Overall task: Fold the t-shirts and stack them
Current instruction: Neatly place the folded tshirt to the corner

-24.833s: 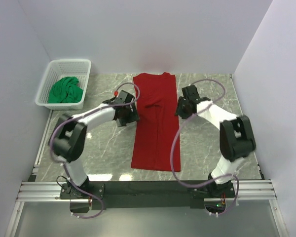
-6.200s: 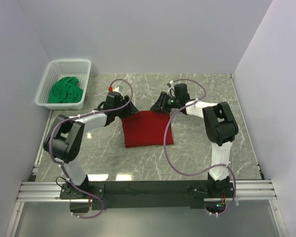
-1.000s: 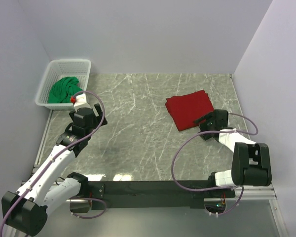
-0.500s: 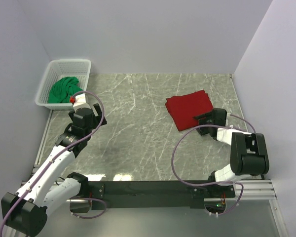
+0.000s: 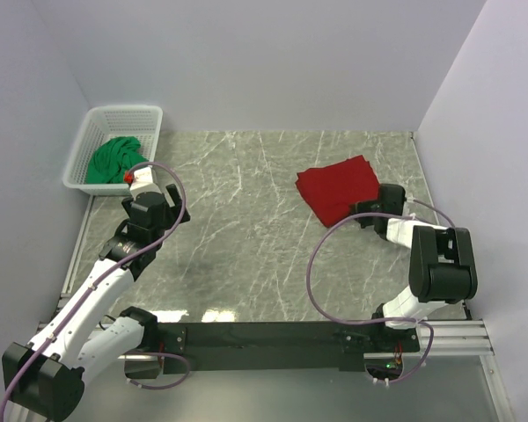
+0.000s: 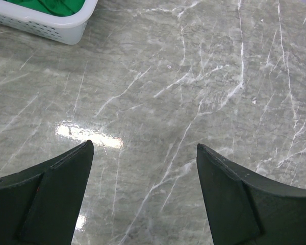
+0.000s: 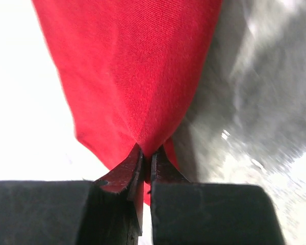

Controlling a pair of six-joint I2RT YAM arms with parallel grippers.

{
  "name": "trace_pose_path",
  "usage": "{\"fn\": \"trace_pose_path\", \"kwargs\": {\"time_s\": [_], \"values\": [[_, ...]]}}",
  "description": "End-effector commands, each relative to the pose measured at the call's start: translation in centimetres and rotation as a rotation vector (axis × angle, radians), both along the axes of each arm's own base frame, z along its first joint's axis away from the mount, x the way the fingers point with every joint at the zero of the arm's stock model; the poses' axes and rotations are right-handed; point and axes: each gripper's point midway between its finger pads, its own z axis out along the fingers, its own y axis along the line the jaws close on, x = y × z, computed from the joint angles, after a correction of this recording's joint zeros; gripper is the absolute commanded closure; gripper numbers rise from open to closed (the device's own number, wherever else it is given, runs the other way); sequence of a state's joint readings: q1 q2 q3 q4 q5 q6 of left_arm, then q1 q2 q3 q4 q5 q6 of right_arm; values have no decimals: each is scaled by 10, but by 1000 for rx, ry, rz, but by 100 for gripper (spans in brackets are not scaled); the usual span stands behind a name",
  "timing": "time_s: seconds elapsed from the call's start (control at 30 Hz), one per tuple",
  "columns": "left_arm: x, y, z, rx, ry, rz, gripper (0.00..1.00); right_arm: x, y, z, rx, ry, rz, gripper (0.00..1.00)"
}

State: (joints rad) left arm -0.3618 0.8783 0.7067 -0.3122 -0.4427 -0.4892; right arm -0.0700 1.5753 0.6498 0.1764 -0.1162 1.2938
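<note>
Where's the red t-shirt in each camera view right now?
Top external: red t-shirt, folded, right of centre toward the far side.
Left wrist: not in it.
Right wrist: red t-shirt fills the upper middle, edge pinched in the right hand.
Shared landmark: the grey marble table.

Marble table [image 5: 246, 264] between pale walls [image 5: 273, 61].
Grey top with white veins, plain walls on three sides, a metal rail [image 5: 458, 338] along its near edge, bright glare [image 6: 89, 137] on the stone.
</note>
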Motion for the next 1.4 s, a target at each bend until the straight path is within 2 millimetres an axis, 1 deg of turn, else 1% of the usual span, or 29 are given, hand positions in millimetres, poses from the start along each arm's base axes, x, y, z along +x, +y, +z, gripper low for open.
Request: {"fn": "trace_pose_path", "kwargs": {"time_s": [0.0, 0.07, 0.13, 0.17, 0.2, 0.27, 0.4, 0.5, 0.53, 0.57, 0.63, 0.67, 0.73, 0.77, 0.8, 0.83, 0.87, 0.9, 0.93, 0.97, 1.0, 1.03, 1.07, 1.13, 1.2, 1.23, 1.3, 1.33, 1.37], "values": [[2, 2, 11, 8, -44, 5, 13, 29, -34, 31, -27, -92, -151, 100], [2, 2, 11, 8, -44, 5, 13, 32, -55, 40, -44, -113, -228, 100], [2, 2, 10, 10, -44, 6, 13, 33, -70, 44, -52, -125, -284, 100], [2, 2, 10, 10, -43, 6, 13, 32, -85, 48, -62, -135, -330, 100], [2, 2, 10, 11, -43, 7, 13, 33, -92, 51, -67, -147, -351, 100], [2, 3, 9, 14, -41, 11, 13, 34, -110, 52, -66, -151, -397, 100], [3, 3, 7, 19, -34, 12, 13, 37, -131, 52, -38, -168, -480, 100], [3, 4, 5, 25, -25, 17, 13, 40, -139, 48, -15, -188, -529, 100], [4, 4, 4, 27, -24, 18, 13, 45, -139, 52, -1, -201, -537, 100], [4, 5, 2, 30, -19, 21, 13, 47, -141, 46, 2, -193, -545, 100], [5, 5, 2, 34, -14, 22, 13, 58, -140, 53, 29, -232, -556, 100], [5, 5, -1, 38, -6, 23, 13, 62, -136, 48, 40, -226, -555, 100], [6, 5, -3, 42, 1, 25, 13, 77, -129, 56, 52, -258, -542, 100], [6, 5, -4, 45, 4, 28, 13, 81, -126, 46, 55, -239, -537, 100], [6, 6, -6, 50, 10, 30, 13, 92, -123, 54, 61, -262, -528, 100], [6, 6, -6, 52, 13, 31, 13, 98, -120, 53, 73, -264, -527, 100], [6, 6, -7, 54, 17, 33, 13, 104, -114, 45, 80, -252, -519, 100], [6, 7, -8, 58, 20, 35, 13, 114, -110, 52, 90, -280, -511, 100], [7, 7, -8, 60, 21, 38, 13, 120, -110, 52, 98, -287, -513, 100], [7, 8, -10, 62, 27, 39, 13, 126, -105, 43, 99, -272, -502, 100], [7, 8, -11, 64, 30, 41, 13, 131, -103, 41, 102, -263, -490, 100], [8, 8, -11, 67, 32, 41, 13, 144, -104, 51, 101, -286, -479, 100], [8, 8, -13, 67, 37, 38, 13, 148, -103, 41, 101, -268, -476, 100], [8, 7, -15, 68, 43, 39, 13, 159, -106, 45, 105, -282, -482, 100], [8, 7, -16, 72, 49, 38, 13, 166, -108, 40, 104, -278, -484, 100], [9, 8, -16, 70, 48, 40, 13, 175, -110, 50, 86, -297, -472, 100], [9, 8, -17, 74, 53, 41, 13, 180, -113, 40, 52, -240, -447, 100], [9, 8, -17, 74, 53, 41, 13, 194, -117, 57, 13, -268, -412, 100], [9, 8, -18, 75, 54, 41, 13, 198, -120, 52, -6, -254, -401, 100]]}}
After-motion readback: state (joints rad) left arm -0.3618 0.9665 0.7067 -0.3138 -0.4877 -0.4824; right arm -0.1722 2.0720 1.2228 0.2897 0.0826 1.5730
